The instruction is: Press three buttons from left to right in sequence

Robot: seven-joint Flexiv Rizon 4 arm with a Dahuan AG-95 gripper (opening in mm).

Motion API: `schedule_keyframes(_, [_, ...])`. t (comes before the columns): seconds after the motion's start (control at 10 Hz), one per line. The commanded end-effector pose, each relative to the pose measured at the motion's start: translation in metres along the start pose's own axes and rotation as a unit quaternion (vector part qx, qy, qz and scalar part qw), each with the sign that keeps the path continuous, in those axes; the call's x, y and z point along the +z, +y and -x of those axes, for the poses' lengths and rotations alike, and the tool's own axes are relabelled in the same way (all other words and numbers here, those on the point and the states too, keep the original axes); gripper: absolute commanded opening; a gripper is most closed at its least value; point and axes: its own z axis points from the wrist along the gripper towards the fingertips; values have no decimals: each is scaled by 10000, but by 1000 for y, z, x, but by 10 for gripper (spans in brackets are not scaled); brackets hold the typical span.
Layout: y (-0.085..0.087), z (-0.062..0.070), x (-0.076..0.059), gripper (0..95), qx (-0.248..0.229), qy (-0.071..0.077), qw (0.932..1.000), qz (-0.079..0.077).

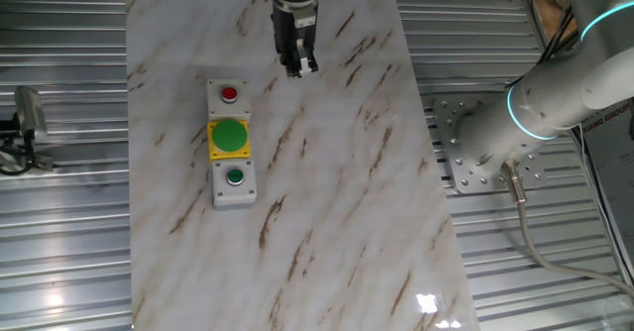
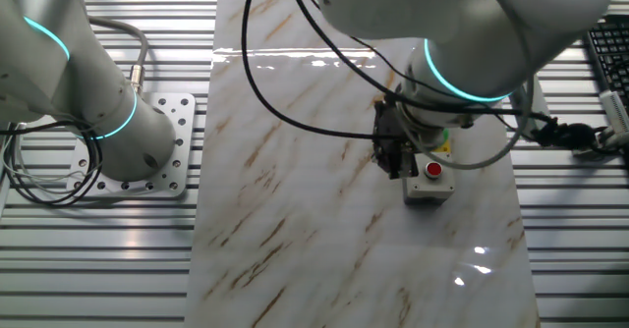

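Note:
The three buttons stand in a row on the marbled table (image 1: 327, 202). In one fixed view the small red button (image 1: 229, 94) on its grey box is at the top, the large round green button (image 1: 230, 135) on yellow is in the middle, and the small green button (image 1: 235, 177) on grey is at the bottom. My gripper (image 1: 299, 68) points down, to the upper right of the red button box and apart from it. In the other fixed view the gripper (image 2: 393, 166) hangs just left of the red button (image 2: 433, 170). The arm hides most of the yellow box (image 2: 445, 148) and all of the small green button there.
The arm's base plate (image 1: 475, 148) stands right of the table on ribbed metal flooring, with cables beside it. A small clamp-like device (image 1: 25, 123) sits off the left edge. A keyboard (image 2: 611, 58) lies at the far right in the other fixed view.

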Motion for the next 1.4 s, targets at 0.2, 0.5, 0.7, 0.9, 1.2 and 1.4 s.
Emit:
schedule_keyframes(0.2, [-6,13,-3,0,-253,49,9997,-2])
schedule_keyframes(0.5, [-12,34,-12,0,-323,192,9993,82])
schedule_keyframes(0.7, [-14,46,-12,0,-345,170,9992,129])
schedule_keyframes(0.9, [-15,53,-11,0,-381,144,9991,150])
schedule_keyframes(1.2, [-15,66,-11,0,-429,157,9988,170])
schedule_keyframes(1.4, [-14,74,-14,0,-449,179,9987,155])
